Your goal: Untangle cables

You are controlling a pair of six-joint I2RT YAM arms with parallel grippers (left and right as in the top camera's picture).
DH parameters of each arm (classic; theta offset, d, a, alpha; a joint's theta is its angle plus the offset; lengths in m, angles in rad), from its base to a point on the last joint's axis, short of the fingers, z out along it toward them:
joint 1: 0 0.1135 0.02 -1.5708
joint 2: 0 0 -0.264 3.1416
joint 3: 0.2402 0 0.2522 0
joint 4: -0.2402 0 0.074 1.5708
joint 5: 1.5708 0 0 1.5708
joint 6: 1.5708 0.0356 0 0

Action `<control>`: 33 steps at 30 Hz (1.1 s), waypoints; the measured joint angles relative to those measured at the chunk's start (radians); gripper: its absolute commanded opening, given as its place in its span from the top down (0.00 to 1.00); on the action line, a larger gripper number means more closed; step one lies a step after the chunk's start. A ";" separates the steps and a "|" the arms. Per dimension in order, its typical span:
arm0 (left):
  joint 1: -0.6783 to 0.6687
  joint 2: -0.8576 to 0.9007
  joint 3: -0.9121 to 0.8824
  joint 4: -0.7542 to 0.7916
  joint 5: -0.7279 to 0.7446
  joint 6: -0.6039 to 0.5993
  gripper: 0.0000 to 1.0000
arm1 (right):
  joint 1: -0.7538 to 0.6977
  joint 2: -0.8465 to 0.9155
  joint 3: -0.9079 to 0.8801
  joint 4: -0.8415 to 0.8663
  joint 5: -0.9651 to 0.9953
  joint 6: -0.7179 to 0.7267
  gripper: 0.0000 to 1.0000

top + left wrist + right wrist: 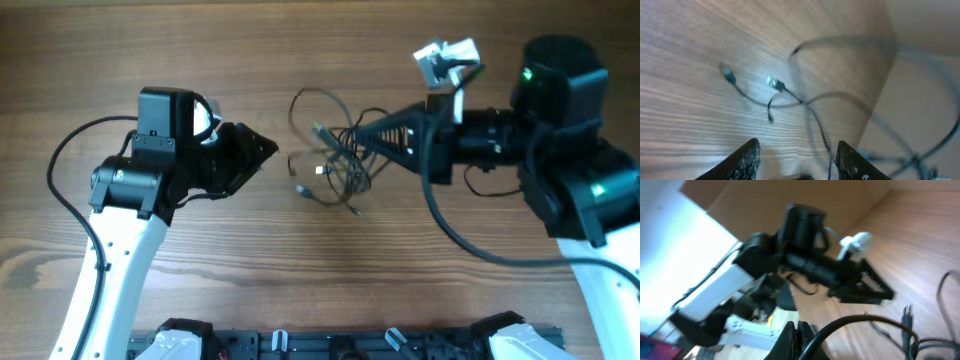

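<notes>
The cables (335,160): loose tangle hanging from the right gripper above the centre of the table (300,270). Judged light, limp and thin, apt to slip from a slack pinch. Best hold: a free strand behind a plug end (775,83), left of the knot. Right gripper (363,133): jaws pressed together at the tangle's right edge; a strand is caught. Left gripper (798,146): jaws spread, empty, near left.

Left end effector (268,150) parted, right end effector (358,134) clamped (tips facing).
</notes>
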 measured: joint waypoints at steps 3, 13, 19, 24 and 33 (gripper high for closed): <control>0.000 0.000 0.000 0.049 0.048 -0.004 0.50 | 0.000 -0.002 0.000 0.000 -0.032 0.013 0.96; 0.000 0.000 0.000 0.163 0.279 -0.010 0.50 | 0.000 0.000 0.000 -0.007 -0.059 0.021 0.96; -0.032 0.000 0.000 0.154 0.371 0.021 0.49 | 0.000 0.001 0.000 0.019 -0.060 0.021 0.96; -0.073 0.000 0.000 0.155 0.389 0.037 0.53 | 0.000 0.016 0.000 0.023 -0.063 0.023 0.96; -0.131 0.000 0.000 0.160 0.310 0.039 0.55 | 0.000 0.036 0.000 0.027 -0.108 0.044 0.96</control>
